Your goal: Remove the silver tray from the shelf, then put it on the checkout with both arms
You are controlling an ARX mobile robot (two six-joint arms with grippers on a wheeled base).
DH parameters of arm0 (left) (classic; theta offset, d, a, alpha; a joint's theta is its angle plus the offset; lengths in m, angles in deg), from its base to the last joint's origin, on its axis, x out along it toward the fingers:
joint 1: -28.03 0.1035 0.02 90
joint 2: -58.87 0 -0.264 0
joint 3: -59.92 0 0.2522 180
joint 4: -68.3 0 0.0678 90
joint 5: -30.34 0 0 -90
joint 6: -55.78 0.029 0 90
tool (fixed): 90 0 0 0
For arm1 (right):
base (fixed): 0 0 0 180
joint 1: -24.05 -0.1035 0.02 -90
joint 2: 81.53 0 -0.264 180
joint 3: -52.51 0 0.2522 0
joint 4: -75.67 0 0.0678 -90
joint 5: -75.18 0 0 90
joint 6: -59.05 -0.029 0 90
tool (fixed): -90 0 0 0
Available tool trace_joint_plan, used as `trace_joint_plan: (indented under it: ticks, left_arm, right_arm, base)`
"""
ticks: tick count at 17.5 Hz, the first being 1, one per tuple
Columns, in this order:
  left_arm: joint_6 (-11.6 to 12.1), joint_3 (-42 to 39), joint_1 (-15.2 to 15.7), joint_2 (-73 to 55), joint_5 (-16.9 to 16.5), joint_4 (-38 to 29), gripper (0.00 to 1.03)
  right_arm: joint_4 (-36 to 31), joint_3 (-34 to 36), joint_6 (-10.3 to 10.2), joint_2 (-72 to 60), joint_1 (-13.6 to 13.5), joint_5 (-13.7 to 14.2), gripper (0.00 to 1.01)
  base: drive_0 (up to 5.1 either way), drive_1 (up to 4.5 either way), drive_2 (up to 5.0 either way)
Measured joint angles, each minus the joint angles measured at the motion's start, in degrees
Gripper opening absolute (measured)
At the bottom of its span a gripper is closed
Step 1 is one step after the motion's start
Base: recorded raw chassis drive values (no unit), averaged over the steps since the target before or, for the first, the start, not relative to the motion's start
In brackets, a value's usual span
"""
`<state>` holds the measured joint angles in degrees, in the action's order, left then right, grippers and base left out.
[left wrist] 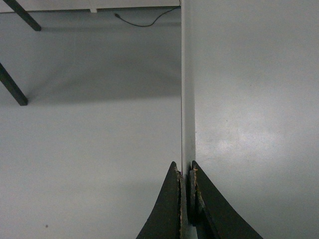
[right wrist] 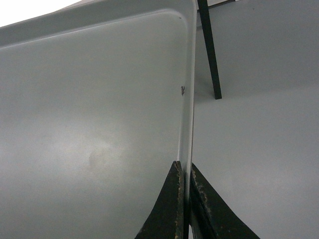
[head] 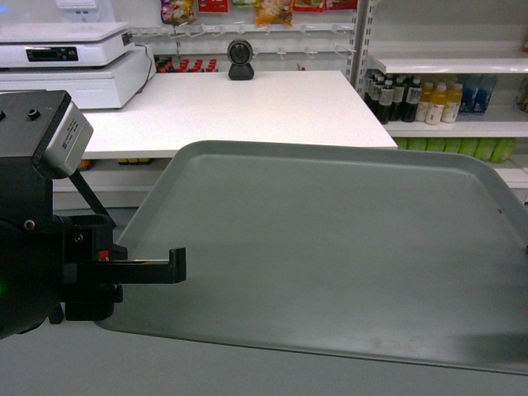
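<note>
The silver tray (head: 330, 247) hangs level in the air, close in front of me and just short of the checkout (head: 247, 107), whose white top carries a black round scanner (head: 240, 59). My left gripper (head: 177, 264) is shut on the tray's left rim. In the left wrist view the gripper (left wrist: 185, 174) pinches the thin rim, with the tray (left wrist: 249, 99) to its right. In the right wrist view the right gripper (right wrist: 184, 172) is shut on the right rim of the tray (right wrist: 89, 124). That gripper is out of the head view. The white shelf (head: 462, 128) stands at the right.
A white scale and register unit (head: 66, 58) sits on the counter's left end. Bottles (head: 429, 99) line the shelf at the right. Packets hang on pegs behind the counter. Below the tray is grey floor, with black legs (left wrist: 12, 84) (right wrist: 209, 50) showing.
</note>
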<state>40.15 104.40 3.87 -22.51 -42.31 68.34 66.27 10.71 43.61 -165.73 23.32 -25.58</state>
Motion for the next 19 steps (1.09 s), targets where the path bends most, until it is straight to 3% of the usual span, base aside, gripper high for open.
trace_joint_plan:
  ticks: [4, 9, 19]
  left_arm:
    - [0.0, 0.0, 0.0, 0.0, 0.0, -0.1, 0.03]
    - [0.2, 0.0, 0.3, 0.0, 0.0, 0.0, 0.03]
    - [0.2, -0.1, 0.2, 0.0, 0.0, -0.1, 0.03]
  right_arm:
    - [0.0, 0.0, 0.0, 0.0, 0.0, 0.0, 0.03]
    - [0.0, 0.0, -0.2, 0.0, -0.4, 0.0, 0.03]
    - [-0.2, 0.0, -0.2, 0.0, -0.3, 0.1, 0.03]
  base:
    - [-5.0, 2.46, 2.5]
    - [0.0, 0.00, 0.0]
    - [-0.1, 4.22, -4.4]
